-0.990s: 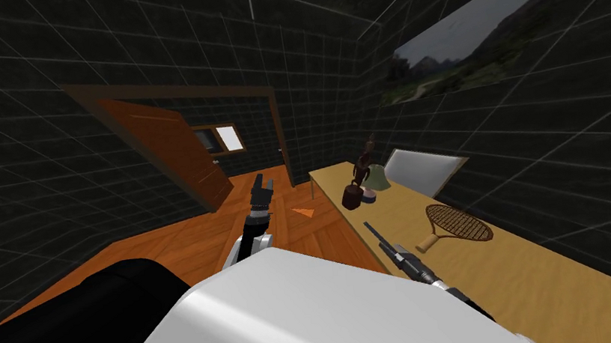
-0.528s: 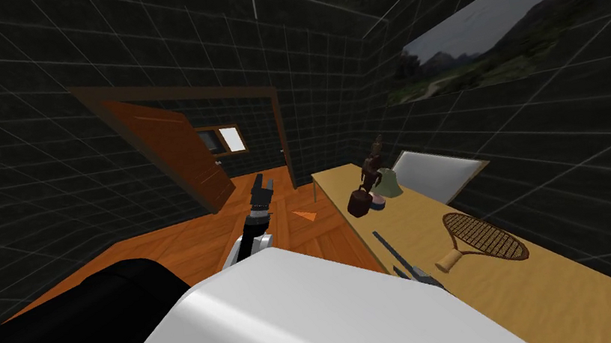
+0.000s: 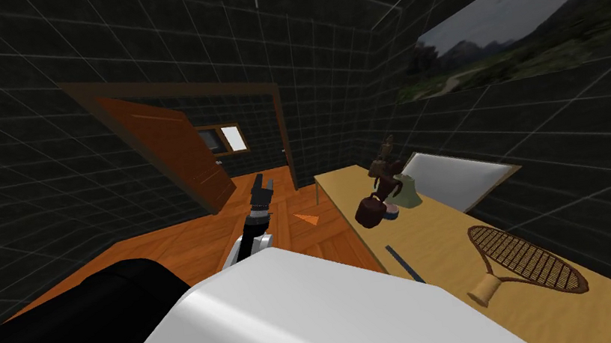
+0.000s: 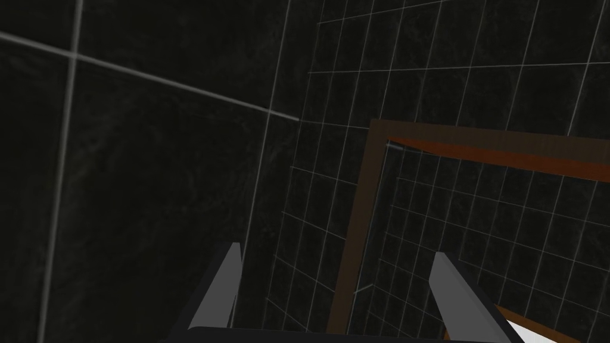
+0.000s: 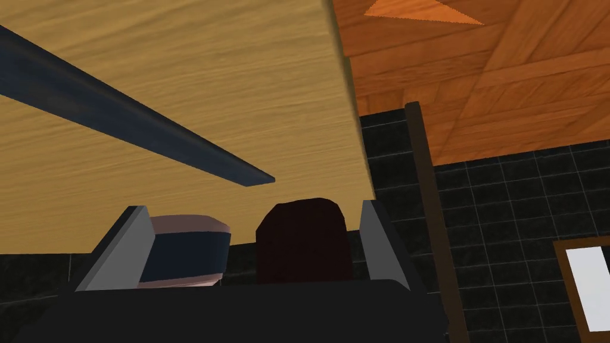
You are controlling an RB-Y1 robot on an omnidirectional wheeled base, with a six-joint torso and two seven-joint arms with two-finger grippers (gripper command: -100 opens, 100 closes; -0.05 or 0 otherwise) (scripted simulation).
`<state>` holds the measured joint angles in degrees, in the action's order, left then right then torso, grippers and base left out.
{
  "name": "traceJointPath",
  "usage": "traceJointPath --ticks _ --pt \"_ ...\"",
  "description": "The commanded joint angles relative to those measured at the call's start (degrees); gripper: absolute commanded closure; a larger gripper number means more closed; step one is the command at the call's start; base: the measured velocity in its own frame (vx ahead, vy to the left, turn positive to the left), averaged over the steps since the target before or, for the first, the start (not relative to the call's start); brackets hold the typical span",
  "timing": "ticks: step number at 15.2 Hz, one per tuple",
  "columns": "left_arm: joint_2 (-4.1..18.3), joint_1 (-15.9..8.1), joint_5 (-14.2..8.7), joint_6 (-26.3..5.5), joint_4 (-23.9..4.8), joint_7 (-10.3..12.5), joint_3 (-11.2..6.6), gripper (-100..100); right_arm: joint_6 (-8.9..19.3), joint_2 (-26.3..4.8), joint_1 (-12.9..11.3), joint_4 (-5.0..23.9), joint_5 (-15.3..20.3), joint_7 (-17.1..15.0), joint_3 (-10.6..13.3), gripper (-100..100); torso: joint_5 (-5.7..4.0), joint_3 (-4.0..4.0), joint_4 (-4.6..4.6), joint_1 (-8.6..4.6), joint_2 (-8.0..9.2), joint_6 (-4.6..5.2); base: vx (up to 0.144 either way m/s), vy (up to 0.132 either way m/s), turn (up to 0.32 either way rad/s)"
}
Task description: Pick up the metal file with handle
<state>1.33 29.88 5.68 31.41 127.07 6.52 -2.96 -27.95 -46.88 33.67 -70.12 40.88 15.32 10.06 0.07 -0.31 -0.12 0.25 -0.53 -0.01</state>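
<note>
**File on the table, right gripper spread before it**

The metal file (image 3: pixel 404 264) — a thin, flat, slate-blue bar — lies on the light wooden table (image 3: pixel 452 249) close to its left edge. Its handle cannot be made out. In the right wrist view the file (image 5: pixel 137 122) runs slantwise across the wood and one end stops just ahead of the gap between the fingers. The right gripper (image 5: pixel 251 205) has its two grey blades spread wide, and neither blade touches the file.

Farther along the table stand a dark red-brown rounded mug (image 3: pixel 370 210) and a small pink bowl with a navy band (image 3: pixel 393 212), side by side. Beyond them are a dark brown figurine (image 3: pixel 385 165) and a pale green lump (image 3: pixel 406 193). A flat light grey panel (image 3: pixel 460 176) leans at the table's far right side. To the right of the file lies a brown oval racket with a pale wooden handle (image 3: pixel 527 268), well apart from it.

The left gripper (image 3: pixel 264 184) is held out over the orange wooden floor (image 3: pixel 179 245) to the left of the table — its fingers (image 4: pixel 229 280) are parted too, with nothing between them. A brown door (image 3: pixel 172 151) stands open at the far wall.
</note>
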Motion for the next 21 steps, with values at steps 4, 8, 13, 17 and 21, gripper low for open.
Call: traceJointPath --ticks 4,8,13,17,21 --pt "0.0 0.0 0.0 0.0 0.0 0.0 0.0 0 -0.4 -1.3 -0.2 5.4 2.3 0.9 0.7 -100 -0.01 0.05 0.02 -0.04 0.1 0.01 0.099 0.036 0.027" --pt "0.0 0.0 0.0 0.0 0.0 0.0 0.0 0 -0.2 -3.4 0.2 9.9 5.5 1.6 2.0 -100 -0.02 0.07 0.02 -0.07 0.12 0.0 0.097 0.029 0.045" --pt "0.0 0.0 0.0 0.0 0.0 0.0 0.0 0 -0.1 -4.3 0.3 13.3 7.0 1.9 2.7 -100 0.0 0.12 0.04 0.0 0.2 0.02 0.092 0.043 0.017" --pt "0.0 0.0 0.0 0.0 0.0 0.0 0.0 0 0.1 -5.6 0.6 17.5 9.9 2.6 4.0 -100 -0.01 0.08 0.03 -0.05 0.15 0.01 0.1 0.029 0.039" --pt "0.0 0.0 0.0 0.0 0.0 0.0 0.0 0 0.2 -6.1 0.7 20.3 11.3 2.9 4.6 -100 0.0 0.06 0.02 0.0 0.11 0.02 0.114 0.039 0.016"
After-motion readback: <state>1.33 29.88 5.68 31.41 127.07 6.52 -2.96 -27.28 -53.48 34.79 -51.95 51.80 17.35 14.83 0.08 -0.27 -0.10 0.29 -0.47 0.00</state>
